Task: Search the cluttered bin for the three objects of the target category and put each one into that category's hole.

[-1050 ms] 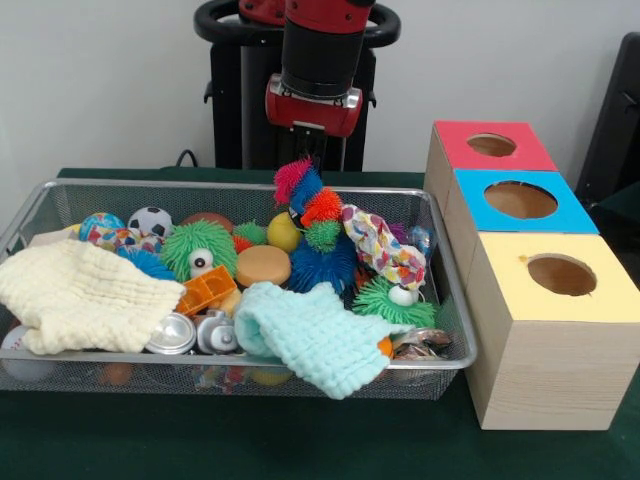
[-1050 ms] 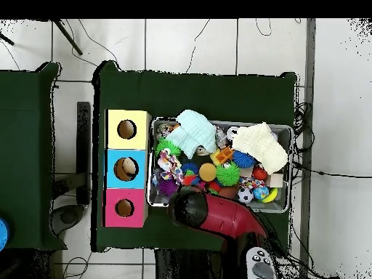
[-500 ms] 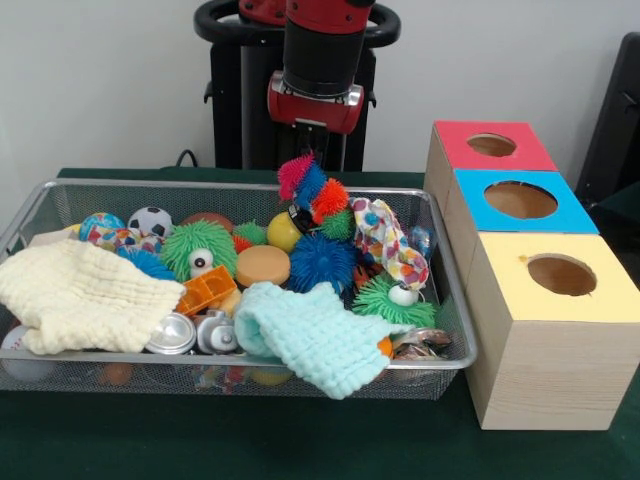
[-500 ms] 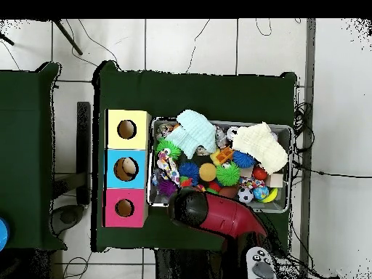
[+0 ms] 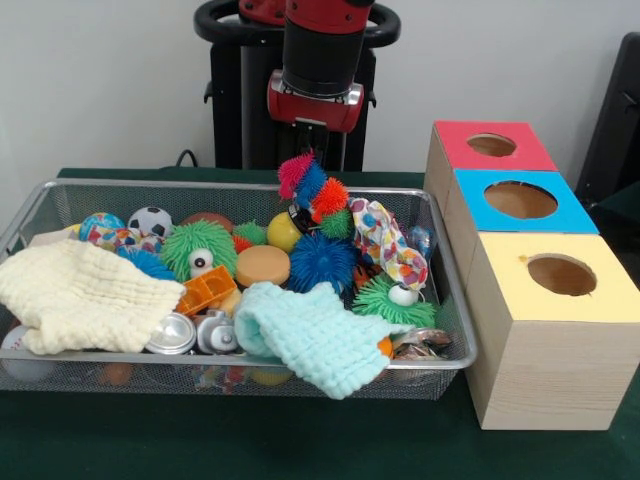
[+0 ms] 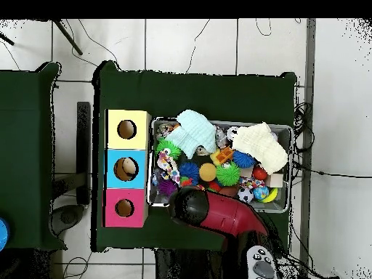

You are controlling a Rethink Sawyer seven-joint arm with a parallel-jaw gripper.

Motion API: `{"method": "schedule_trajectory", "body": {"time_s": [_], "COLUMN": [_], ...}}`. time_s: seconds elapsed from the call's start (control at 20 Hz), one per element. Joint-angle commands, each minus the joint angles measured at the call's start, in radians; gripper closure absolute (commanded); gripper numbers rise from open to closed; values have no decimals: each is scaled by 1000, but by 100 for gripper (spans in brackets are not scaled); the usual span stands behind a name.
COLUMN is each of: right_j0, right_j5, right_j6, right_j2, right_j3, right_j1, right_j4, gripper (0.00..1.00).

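My gripper (image 5: 309, 155) hangs over the far rim of the wire bin (image 5: 452, 300), shut on a multicoloured spiky toy (image 5: 313, 193) with pink, blue, orange and green tufts. The toy touches the clutter, by a blue spiky ball (image 5: 322, 262). Other spiky toys lie in the bin: a green one with an eye (image 5: 197, 247) and a green one by the right wall (image 5: 385, 300). In the overhead view the red arm (image 6: 218, 214) covers the gripper and the held toy. To the right stand the red box (image 5: 452, 150), blue box (image 5: 478, 215) and yellow box (image 5: 515, 295), each with a round hole.
A cream cloth (image 5: 85, 295) and a mint cloth (image 5: 315, 335) lie over the front of the bin. Balls, an orange block (image 5: 207, 290), metal cans (image 5: 172, 335) and a patterned fabric toy (image 5: 385, 245) fill what is left of it. The blue box's hole holds something tan (image 6: 128, 168).
The gripper stayed at about the same height with the spiky toy, which still touches the pile. Over the last half second it has hardly moved.
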Motion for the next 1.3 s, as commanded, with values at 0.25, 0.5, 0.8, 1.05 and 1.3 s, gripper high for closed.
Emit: {"method": "schedule_trajectory", "body": {"time_s": [0.25, 0.5, 0.8, 1.05, 1.3], "right_j0": [-16, -15, -14, -3, 0], "right_j5": [136, 165, 194, 212, 198], "right_j6": [148, 146, 147, 161, 171], "right_j2": [51, 51, 50, 45, 41], "right_j3": [-119, -149, -187, -219, -232], "right_j1": [-22, -16, -8, 3, 12], "right_j4": [50, 49, 46, 46, 44], "gripper": [100, 100, 100, 100, 100]}}
